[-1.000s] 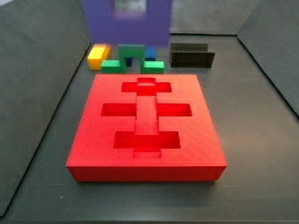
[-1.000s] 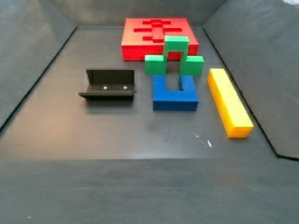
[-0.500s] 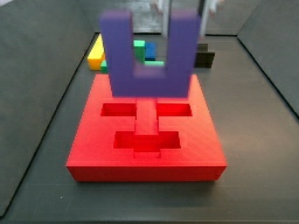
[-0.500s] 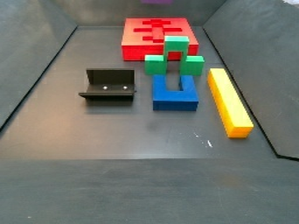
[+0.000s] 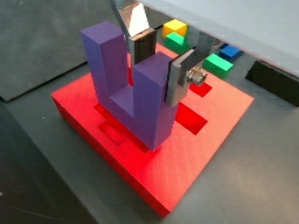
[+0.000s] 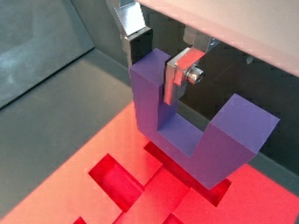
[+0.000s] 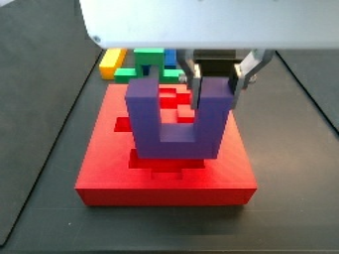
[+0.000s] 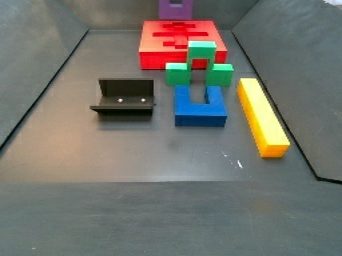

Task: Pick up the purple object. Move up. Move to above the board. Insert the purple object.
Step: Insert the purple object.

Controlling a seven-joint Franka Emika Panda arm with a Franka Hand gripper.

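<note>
The purple object (image 8: pixel 174 8) is cropped in a side view, its gripper (image 5: pixel 162 54) unseen there.

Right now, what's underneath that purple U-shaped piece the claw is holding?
The gripper holds the purple object over the board, above its recessed cut-outs. The block covers the cut-outs directly below, so whether it touches is unclear.

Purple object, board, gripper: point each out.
purple object (image 7: pixel 173 141), side view, on its base bar.
board (image 7: pixel 166 180), side view, on bare top near front edge.
gripper (image 5: pixel 160 54), wrist view, midway between fingertips, shut on one prong.
</note>
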